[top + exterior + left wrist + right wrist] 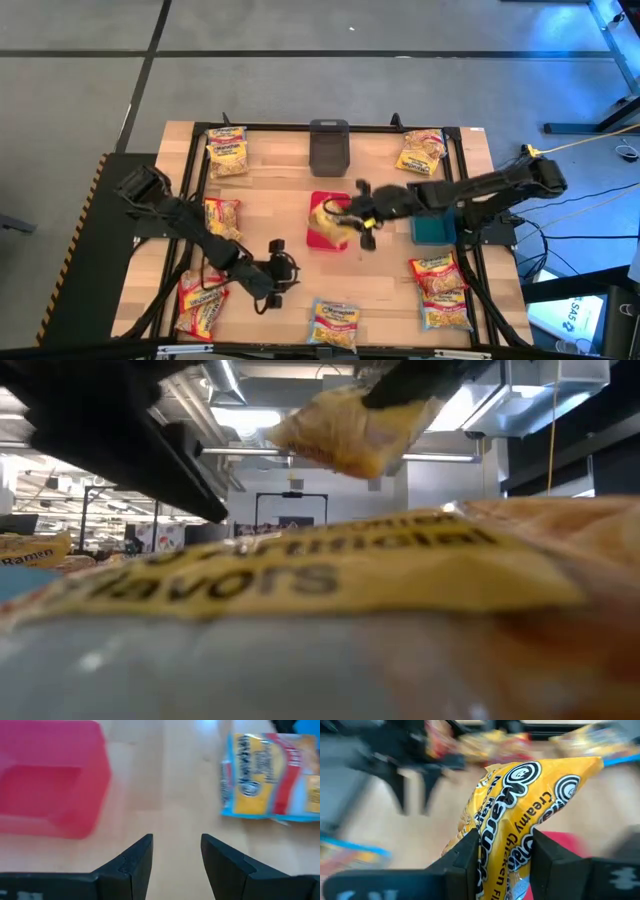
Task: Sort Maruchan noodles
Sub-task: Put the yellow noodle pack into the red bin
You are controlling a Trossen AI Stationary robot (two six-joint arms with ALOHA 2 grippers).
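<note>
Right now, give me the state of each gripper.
Left gripper: open, empty, low over the table.
Right gripper: shut on a Maruchan Creamy Chicken packet above the red bin.

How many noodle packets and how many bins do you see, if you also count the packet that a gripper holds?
Noodle packets: 9 visible, one of them held by the right gripper; the overlapping ones may hide more.
Bins: 3 (red bin, grey bin, teal bin).
Total: 12.

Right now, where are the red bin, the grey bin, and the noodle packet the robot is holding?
red bin [322, 238], high view, its lower left rim.
grey bin [329, 146], high view, its middle.
held noodle packet [520, 815], right wrist view, its yellow printed face.
</note>
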